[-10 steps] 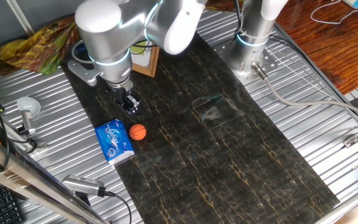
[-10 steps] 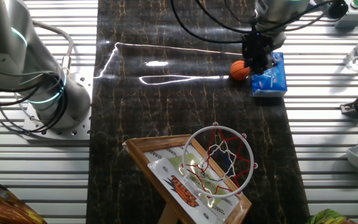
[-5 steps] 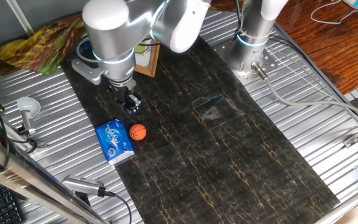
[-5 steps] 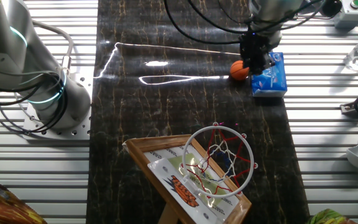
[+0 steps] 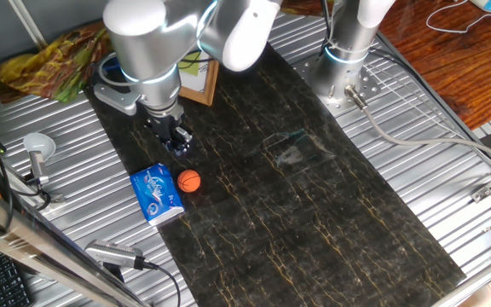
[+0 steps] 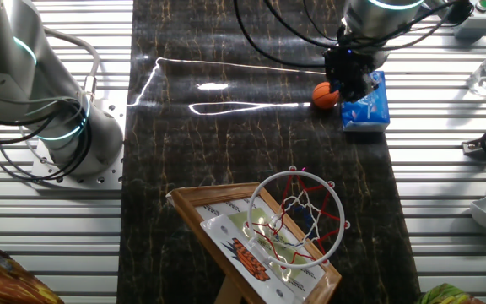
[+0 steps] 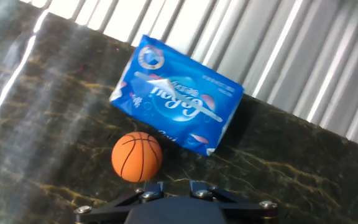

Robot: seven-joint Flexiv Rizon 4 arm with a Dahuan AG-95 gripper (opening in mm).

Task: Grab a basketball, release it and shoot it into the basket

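Observation:
The basketball (image 5: 189, 180) is a tiny orange ball with dark seams, lying on the dark mat right beside the blue-and-white packet (image 5: 157, 194). It also shows in the other fixed view (image 6: 324, 95) and in the hand view (image 7: 137, 157). My gripper (image 5: 180, 147) hovers above the mat, just behind the ball and apart from it. In the hand view my gripper (image 7: 174, 185) has its fingers parted with nothing between them. The basket (image 6: 310, 176), a white rim with red-and-white net on a wood-framed backboard (image 6: 251, 245), stands at the mat's other end.
The packet (image 7: 178, 102) lies touching or nearly touching the ball on its left side. A second grey arm base (image 6: 74, 135) stands beside the mat. A ladle (image 5: 37, 149) and cables lie on the ribbed metal table (image 5: 416, 170).
The arm has shifted only slightly above the ball. The ball and the packet have not moved.

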